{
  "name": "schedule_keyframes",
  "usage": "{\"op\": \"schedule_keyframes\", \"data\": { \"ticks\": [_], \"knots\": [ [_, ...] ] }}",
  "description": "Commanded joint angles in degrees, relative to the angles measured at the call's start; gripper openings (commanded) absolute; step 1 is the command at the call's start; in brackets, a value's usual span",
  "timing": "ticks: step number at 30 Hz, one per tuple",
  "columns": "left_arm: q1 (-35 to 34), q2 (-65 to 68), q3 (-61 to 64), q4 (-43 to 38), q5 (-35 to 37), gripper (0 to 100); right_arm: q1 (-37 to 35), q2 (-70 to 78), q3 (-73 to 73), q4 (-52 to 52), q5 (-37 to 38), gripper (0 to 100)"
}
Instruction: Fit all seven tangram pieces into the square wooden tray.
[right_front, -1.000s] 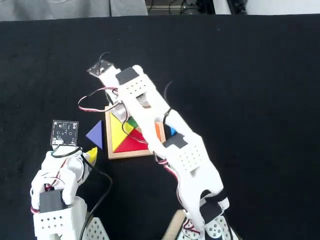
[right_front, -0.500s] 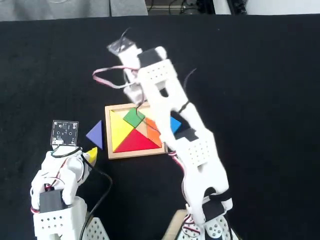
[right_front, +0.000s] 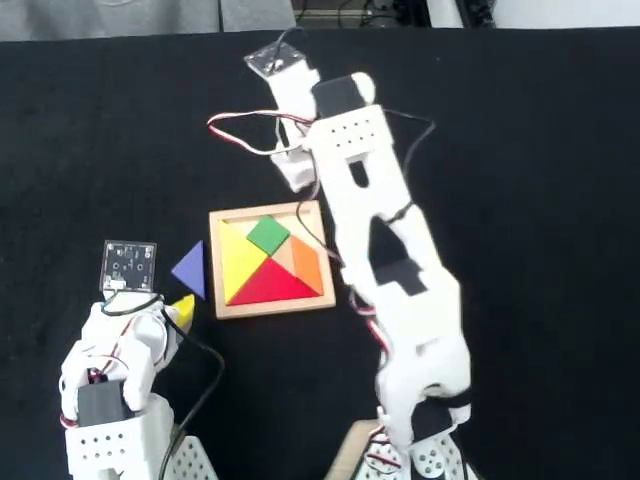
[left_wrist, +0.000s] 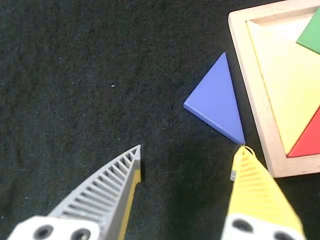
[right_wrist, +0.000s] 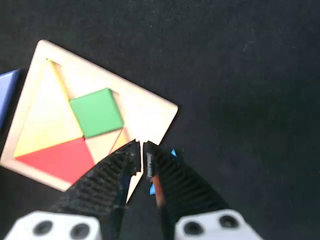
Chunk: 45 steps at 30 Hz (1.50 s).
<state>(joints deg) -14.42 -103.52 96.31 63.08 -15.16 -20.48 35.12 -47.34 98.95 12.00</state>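
Observation:
The square wooden tray (right_front: 216, 262) lies at mid-table. It holds a large yellow triangle (right_front: 238, 262), a green square (right_front: 268, 234), a red triangle (right_front: 268, 284) and an orange piece (right_front: 306, 262). A blue-violet triangle (right_front: 190, 270) lies flat on the cloth just left of the tray. My left gripper (left_wrist: 190, 150) is open, low beside that triangle (left_wrist: 216, 100), its yellow fingertip (left_wrist: 243, 152) at the triangle's near corner. My right gripper (right_wrist: 141, 150) is shut with nothing in it, above the tray's far side (right_wrist: 150, 102). Slivers of a blue piece (right_wrist: 173, 152) show behind its fingers.
The right arm (right_front: 385, 240) stretches from the near edge along the tray's right side to beyond it. The left arm's base (right_front: 110, 400) sits at the near left. Black cloth covers the table, with open room to the far left and the right.
The right arm has swung off the tray toward the far side, uncovering the green square and orange piece. The left arm has stayed still.

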Motion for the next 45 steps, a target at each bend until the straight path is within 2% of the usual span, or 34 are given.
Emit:
{"op": "schedule_keyframes", "data": {
  "ticks": [1, 9, 12, 16, 20, 24, 32, 45],
  "knots": [
    [-0.31, -0.35, 1.10, -0.97, 0.26, 29, 0.53, -12.09, 6.90, 2.20, 0.00, 1.1],
    [-0.66, -0.35, 1.10, -0.88, 0.26, 29, 0.79, -21.05, 19.03, 1.76, 0.00, 1.1],
    [-0.75, -0.35, 1.10, -0.88, 0.26, 29, 2.73, -22.73, 21.67, 1.23, 0.00, 1.1],
    [-0.75, -0.26, 1.10, -0.88, 0.26, 29, 8.70, -23.78, 25.98, -1.41, 0.18, 1.1],
    [-0.75, -0.26, 1.10, -0.88, 0.26, 29, 13.89, -23.52, 33.19, -6.59, 6.33, 1.1],
    [-0.48, -0.26, 1.10, -0.88, 0.26, 29, 16.26, -23.69, 43.38, -16.35, 9.85, 1.1],
    [-0.40, -0.35, 1.10, -0.97, 0.26, 29, 14.68, -23.52, 53.41, -30.51, 12.57, 1.1],
    [-0.31, -0.35, 1.10, -1.05, 0.26, 29, 5.19, -20.79, 53.23, -32.88, 12.48, 1.1]
  ]
}}
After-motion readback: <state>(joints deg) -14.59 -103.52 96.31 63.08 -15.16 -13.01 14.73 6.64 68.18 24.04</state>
